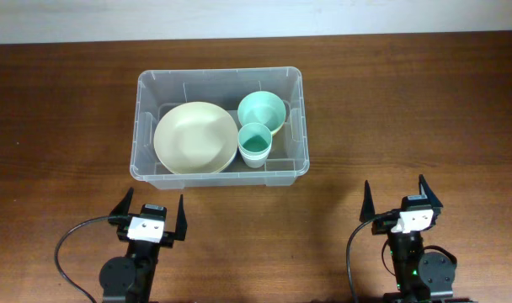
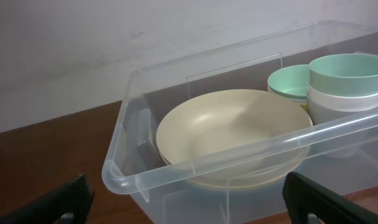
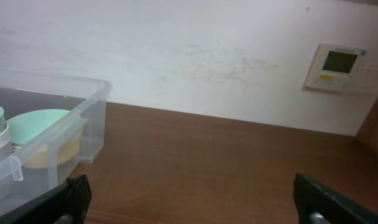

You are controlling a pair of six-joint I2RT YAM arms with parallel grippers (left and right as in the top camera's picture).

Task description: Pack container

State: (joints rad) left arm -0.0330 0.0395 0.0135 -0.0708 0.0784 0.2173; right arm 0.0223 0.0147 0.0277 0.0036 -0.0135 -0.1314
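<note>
The clear plastic container (image 1: 220, 77) stands on the wooden table at centre back. Inside it lie a stack of cream plates (image 1: 194, 137), a mint bowl (image 1: 262, 112) and stacked cups with a mint one on top (image 1: 255, 144). My left gripper (image 1: 151, 215) is open and empty, in front of the container's left half. In the left wrist view the container's near rim (image 2: 239, 155) crosses the middle and right of the frame, with the plates (image 2: 232, 130) and cups (image 2: 347, 84) behind it. My right gripper (image 1: 401, 202) is open and empty, to the front right of the container, whose corner shows in the right wrist view (image 3: 83, 109).
The wooden table (image 1: 408, 101) extends on both sides of the container. A white wall with a thermostat panel (image 3: 335, 67) stands behind the table.
</note>
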